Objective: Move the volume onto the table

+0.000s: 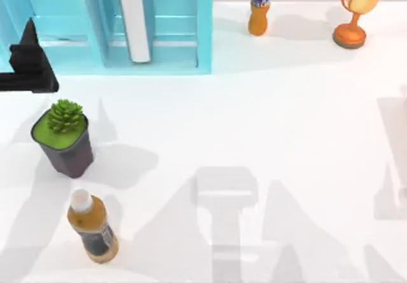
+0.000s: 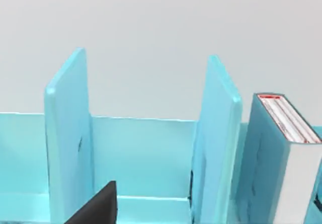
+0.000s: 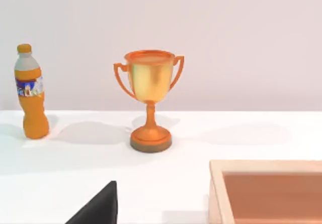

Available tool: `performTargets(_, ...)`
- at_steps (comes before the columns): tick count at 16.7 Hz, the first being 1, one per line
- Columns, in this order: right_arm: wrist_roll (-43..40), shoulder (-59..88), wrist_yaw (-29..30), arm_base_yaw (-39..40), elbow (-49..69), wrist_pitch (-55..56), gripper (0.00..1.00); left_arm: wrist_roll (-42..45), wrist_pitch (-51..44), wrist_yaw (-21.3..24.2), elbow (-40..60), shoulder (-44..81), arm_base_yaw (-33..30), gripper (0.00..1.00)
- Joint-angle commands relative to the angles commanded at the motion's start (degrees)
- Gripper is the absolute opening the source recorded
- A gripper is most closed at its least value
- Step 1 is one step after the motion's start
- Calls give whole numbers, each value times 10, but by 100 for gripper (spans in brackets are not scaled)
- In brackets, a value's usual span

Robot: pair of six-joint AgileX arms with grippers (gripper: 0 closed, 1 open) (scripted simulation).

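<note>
Volume (image 1: 133,19) upright between shelf dividers (image 2: 214,143)

Colour/pattern inventory, as we log it:

- Volume (image 2: 266,158): teal-blue cover; pages white-grey w/ red stripes on top edge; edge-on a white slab (image 1: 134,22) in top view.
- Shelf unit (image 1: 184,41): light blue throughout, plain.
- Bench (image 1: 273,137): plain white, grey shadows across it.
- Our left gripper (image 1: 28,60): black.
- Succulent (image 1: 65,116): green, on lime-green soil; pot (image 1: 70,157) dark grey-purple.
- Tea bottle (image 1: 93,227): amber-brown, white cap, dark label.
- Orange soda bottle (image 3: 31,90): orange, orange cap, blue label w/ mixed print.
- Trophy (image 3: 150,98): gold-orange, glossy; darker base.
- Wooden box (image 3: 266,189): pale tan rim, reddish-brown inside.
- Wall: plain pale grey.
</note>
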Motion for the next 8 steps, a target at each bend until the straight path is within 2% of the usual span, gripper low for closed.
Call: performTargets(8, 0, 0, 0, 0, 0, 0, 100, -12, 195, -78, 180, 471, -89, 100)
